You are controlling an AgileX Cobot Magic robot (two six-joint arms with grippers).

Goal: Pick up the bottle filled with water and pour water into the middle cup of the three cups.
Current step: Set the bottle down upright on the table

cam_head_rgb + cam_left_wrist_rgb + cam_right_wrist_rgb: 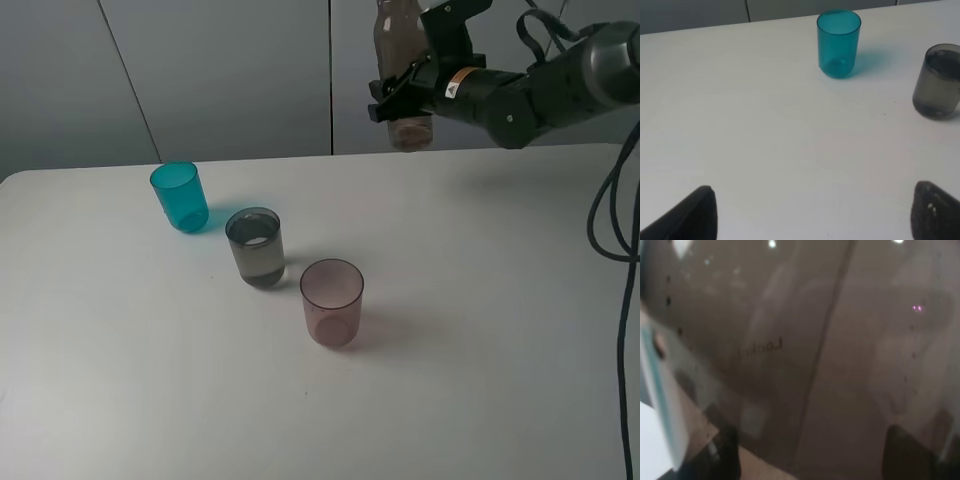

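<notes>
The smoky brown bottle [393, 45] hangs upright in the air above the table's far edge, with my right gripper [400, 98] shut around its lower body. In the right wrist view the bottle [805, 355] fills the picture between the dark fingertips [905, 455]. The three cups stand in a diagonal row: teal [180, 196], the grey middle cup [256, 247] with water in it, and pinkish-mauve [331, 302]. My left gripper [812, 220] is open low over bare table, short of the teal cup [838, 43] and the grey cup [938, 81].
The white table [480, 330] stretches wide to the right and front of the cups. Grey wall panels stand behind the far edge. Black cables [612, 230] hang down at the right side.
</notes>
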